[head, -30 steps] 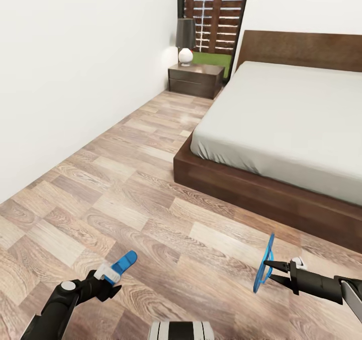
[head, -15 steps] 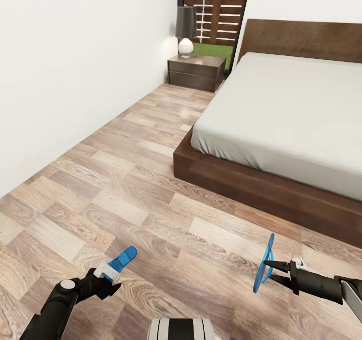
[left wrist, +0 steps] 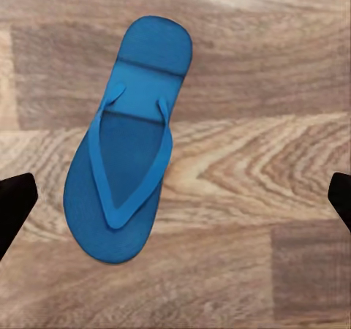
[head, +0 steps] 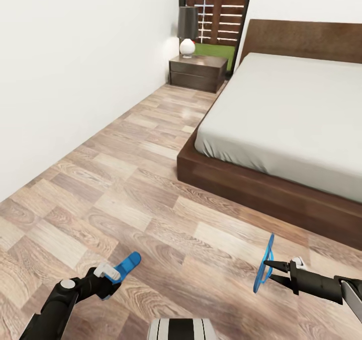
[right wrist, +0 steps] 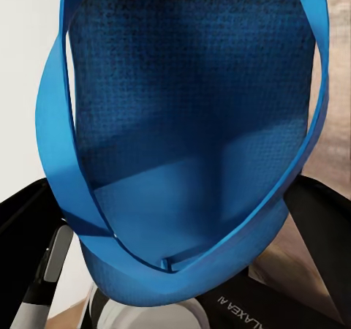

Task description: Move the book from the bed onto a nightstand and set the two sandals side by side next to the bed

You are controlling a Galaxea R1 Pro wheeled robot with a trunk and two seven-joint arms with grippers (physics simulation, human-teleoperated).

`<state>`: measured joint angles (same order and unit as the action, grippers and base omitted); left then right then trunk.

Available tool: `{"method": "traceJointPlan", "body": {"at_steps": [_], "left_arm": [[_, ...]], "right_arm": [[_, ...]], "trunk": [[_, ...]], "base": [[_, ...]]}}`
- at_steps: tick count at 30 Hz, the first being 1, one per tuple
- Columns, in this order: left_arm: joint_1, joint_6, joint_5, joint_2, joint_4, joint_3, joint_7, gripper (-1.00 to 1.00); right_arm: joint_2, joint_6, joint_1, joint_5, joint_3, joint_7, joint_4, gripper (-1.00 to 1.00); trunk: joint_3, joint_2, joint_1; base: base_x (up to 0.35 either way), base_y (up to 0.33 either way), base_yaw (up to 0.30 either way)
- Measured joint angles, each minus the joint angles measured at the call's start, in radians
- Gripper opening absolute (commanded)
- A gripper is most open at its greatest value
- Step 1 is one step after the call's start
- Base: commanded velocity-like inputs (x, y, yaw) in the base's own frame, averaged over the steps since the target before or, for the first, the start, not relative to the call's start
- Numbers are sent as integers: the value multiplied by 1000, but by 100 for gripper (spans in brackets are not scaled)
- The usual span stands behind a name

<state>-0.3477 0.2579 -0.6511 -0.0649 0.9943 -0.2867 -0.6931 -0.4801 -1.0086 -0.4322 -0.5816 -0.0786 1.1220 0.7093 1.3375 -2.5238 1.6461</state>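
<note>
The left sandal was already on the floor a second ago: it still lies flat on the planks, straps up, and the black fingertips point(left wrist: 14, 208) stand wide apart on both sides of it, touching nothing. The whole view has shifted a little, so the camera moved, not the furniture.

The right sandal point(head: 264, 264) hangs on its edge, upright, from the right gripper point(head: 271, 272), which pinches its thin straps. I judge the sandals are light and bendy, with a soft sole, so the strap or the sole edge is the good place to hold; held by the strap it may swing.

The floor is smooth, flat wood, so a sandal could slide on it. The bed point(head: 281, 123) is ahead on the right, well apart from both sandals. The nightstand point(head: 197, 72) stands by the headboard, with a lamp point(head: 187, 28) on it, before the window.
</note>
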Motion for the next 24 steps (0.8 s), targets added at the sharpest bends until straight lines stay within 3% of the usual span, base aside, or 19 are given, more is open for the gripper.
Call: {"method": "traceJointPlan", "body": {"at_steps": [6,21,24], "left_arm": [[0,0,0,0,0,0,0,100],[0,0,0,2,0,5,0,100],[0,0,-1,2,0,5,0,100]], "right_arm": [[0,0,0,0,0,-1,0,-100],[0,0,0,0,0,-1,0,-100],[0,1,0,2,0,-1,0,-100]], "trunk": [[0,0,0],[4,0,1],[15,-1,2]], "base": [[205,19,0],[6,0,0],[0,0,0]]}}
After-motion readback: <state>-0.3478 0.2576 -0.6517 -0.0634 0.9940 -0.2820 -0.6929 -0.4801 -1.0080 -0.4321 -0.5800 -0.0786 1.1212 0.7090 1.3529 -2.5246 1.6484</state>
